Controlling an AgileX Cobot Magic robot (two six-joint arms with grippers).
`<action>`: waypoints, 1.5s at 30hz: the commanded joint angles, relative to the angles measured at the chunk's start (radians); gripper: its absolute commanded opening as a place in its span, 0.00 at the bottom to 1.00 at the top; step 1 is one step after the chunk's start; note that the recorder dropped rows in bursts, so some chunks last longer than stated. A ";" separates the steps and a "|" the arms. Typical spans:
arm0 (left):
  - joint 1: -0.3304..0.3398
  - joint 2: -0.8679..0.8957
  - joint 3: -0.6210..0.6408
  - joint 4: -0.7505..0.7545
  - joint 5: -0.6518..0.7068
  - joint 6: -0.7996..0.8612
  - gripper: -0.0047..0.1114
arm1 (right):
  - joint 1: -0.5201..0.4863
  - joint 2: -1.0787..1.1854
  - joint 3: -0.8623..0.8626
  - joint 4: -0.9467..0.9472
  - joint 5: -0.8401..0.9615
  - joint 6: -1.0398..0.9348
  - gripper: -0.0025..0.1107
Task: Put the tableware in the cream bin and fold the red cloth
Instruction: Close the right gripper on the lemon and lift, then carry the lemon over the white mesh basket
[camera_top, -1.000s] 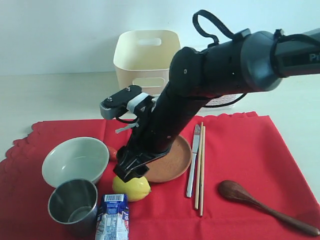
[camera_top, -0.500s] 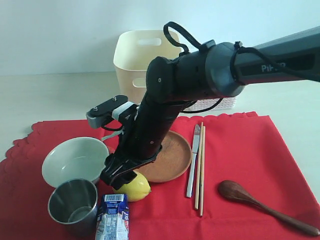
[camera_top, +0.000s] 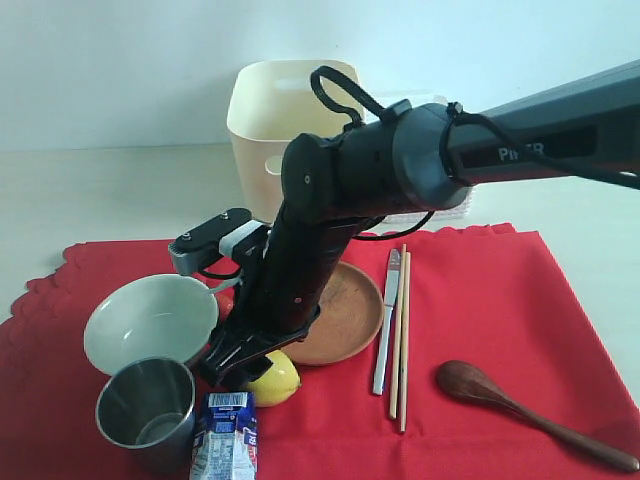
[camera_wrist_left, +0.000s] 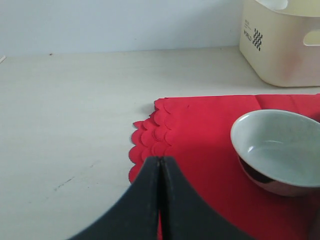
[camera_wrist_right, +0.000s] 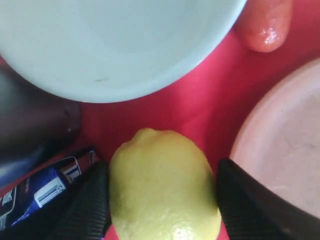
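Observation:
The red cloth is spread flat on the table. On it lie the pale bowl, the steel cup, the brown plate, the silver knife, the wooden chopsticks and the dark wooden spoon. The cream bin stands at the back. My right gripper is open, reaching across to the left, its fingers on either side of a lemon that rests on the cloth. My left gripper is shut and holds nothing, near the cloth's scalloped edge.
A milk carton stands next to the cup and lemon. A small reddish food item lies between bowl and plate. A white basket sits behind the right arm, beside the bin. Bare table lies left of the cloth.
The right arm has swung left and lowered over the lemon, and its fingers have drawn closer in around it. The left gripper has not changed.

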 joint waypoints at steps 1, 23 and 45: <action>0.000 -0.007 0.003 -0.011 -0.008 0.000 0.04 | 0.004 0.002 -0.017 -0.008 0.014 0.002 0.02; 0.000 -0.007 0.003 -0.011 -0.008 0.000 0.04 | -0.312 -0.322 -0.120 -0.158 0.013 0.130 0.02; 0.000 -0.007 0.003 -0.011 -0.008 0.000 0.04 | -0.557 0.228 -0.648 -0.194 -0.233 0.104 0.02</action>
